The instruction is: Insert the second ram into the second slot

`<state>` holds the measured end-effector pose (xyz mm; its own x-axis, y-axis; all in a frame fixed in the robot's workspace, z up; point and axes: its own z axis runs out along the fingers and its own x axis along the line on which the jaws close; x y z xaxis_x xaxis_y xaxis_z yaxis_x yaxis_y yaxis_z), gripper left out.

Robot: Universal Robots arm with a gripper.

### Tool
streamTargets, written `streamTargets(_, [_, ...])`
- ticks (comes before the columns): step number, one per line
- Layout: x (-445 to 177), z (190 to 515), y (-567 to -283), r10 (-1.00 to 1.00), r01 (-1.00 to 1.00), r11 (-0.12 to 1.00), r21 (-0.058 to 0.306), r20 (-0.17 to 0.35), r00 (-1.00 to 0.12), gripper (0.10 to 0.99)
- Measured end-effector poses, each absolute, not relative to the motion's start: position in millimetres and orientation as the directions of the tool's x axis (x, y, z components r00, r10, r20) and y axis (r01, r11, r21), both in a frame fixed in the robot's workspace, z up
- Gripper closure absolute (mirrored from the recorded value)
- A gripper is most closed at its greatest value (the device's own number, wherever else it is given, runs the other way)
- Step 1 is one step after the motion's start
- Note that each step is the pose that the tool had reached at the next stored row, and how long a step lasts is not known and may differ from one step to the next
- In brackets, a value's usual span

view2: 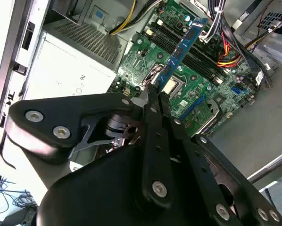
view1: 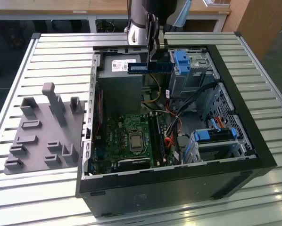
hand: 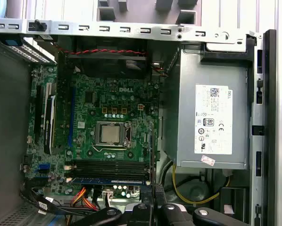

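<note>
The second ram (view1: pixel 145 67), a thin blue-green stick with a pale label, hangs level in the upper middle of the exterior view. It is well above the motherboard (view1: pixel 120 141) and the dark memory slots (view1: pixel 156 136). The gripper (view1: pixel 153 60) is closed on it, pinching both flat faces from above, as the second wrist view confirms (view2: pixel 156 92). It looks light and stiff but brittle. Its faces and top edge seem safest to grip, clear of the contact edge. Around it sits the open computer case (view1: pixel 247 123).
</note>
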<state>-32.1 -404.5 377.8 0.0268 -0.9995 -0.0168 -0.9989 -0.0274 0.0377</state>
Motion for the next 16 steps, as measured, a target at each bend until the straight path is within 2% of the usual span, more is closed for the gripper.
streamTargets(16, [-32.1, 377.7, -408.6, -0.999, -0.999, -0.027, 0.038, -0.017, 0.027, 0.949])
